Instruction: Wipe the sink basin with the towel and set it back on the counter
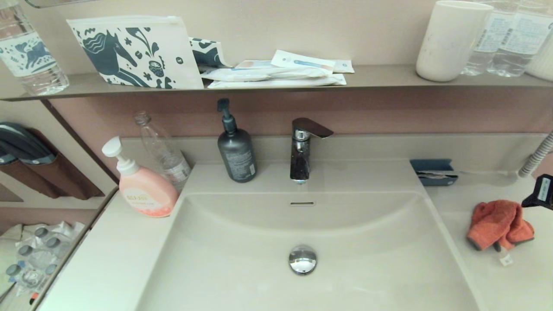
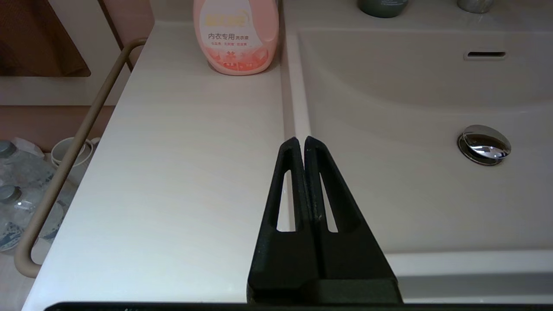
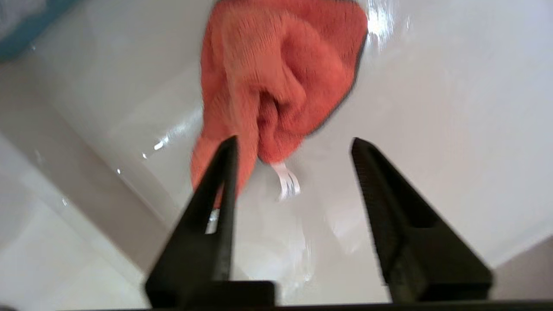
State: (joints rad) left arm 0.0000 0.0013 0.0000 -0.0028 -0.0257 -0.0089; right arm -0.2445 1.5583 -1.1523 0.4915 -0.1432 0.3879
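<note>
The orange-red towel (image 1: 497, 223) lies bunched on the counter (image 1: 522, 280) to the right of the sink basin (image 1: 242, 263), with its white tag toward the front. My right gripper (image 3: 293, 144) hovers open just short of the towel (image 3: 276, 77), nothing between its fingers; only its black fingertips show at the head view's right edge. The basin holds a chrome drain plug (image 1: 302, 259) and an overflow slot (image 1: 302, 203). My left gripper (image 2: 301, 140) is shut and empty over the counter's left side (image 2: 181, 172), by the basin rim.
A chrome faucet (image 1: 302, 149) and dark pump bottle (image 1: 236, 149) stand behind the basin. A pink bottle (image 1: 144, 185) and clear bottle (image 1: 166, 151) sit back left. A blue holder (image 1: 434, 172) and a hose (image 1: 538, 157) are near the towel. A rail (image 2: 65, 168) runs along the counter's left edge.
</note>
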